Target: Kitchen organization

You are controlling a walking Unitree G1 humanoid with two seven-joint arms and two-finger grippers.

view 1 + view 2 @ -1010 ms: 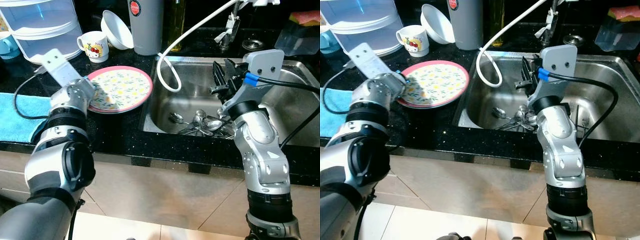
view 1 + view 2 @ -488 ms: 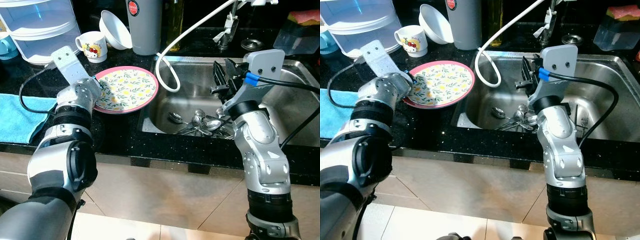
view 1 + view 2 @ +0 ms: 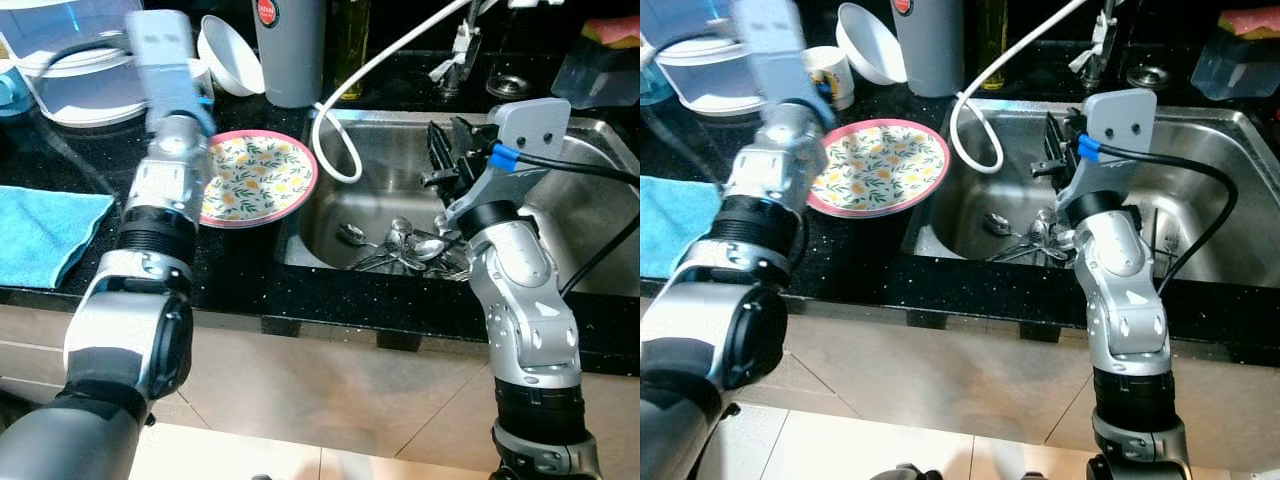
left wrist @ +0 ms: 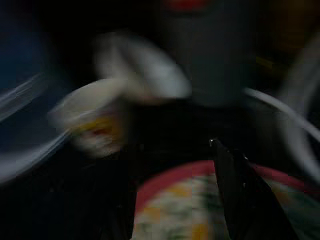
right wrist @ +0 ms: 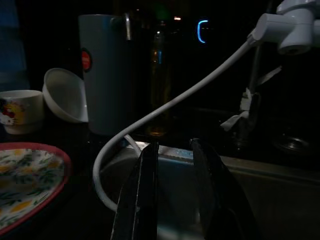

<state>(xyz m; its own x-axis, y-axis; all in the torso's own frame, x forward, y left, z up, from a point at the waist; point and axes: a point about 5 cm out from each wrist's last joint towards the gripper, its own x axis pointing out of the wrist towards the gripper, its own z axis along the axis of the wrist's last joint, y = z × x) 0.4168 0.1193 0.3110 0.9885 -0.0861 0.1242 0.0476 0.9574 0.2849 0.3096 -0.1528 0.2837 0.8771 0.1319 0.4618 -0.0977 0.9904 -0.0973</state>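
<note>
The left arm (image 3: 160,200) has swung up over the past second and now stands blurred at upper left of the frame, beyond the patterned plate's (image 3: 262,178) far left rim; it looks to have let go of the plate and to be heading for the cup (image 3: 830,70) or white bowl (image 3: 228,55) behind. The left gripper's fingers cannot be judged. The right gripper (image 3: 447,152), fingers slightly apart and empty, hangs unmoved over the sink (image 3: 560,250) with its spoons (image 3: 405,245).

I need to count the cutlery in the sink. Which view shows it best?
The left eye view: the spoons lie in plain sight on the sink floor beside the right arm. The right eye view shows them too, partly behind that arm. The wrist views give no look at them.
</note>
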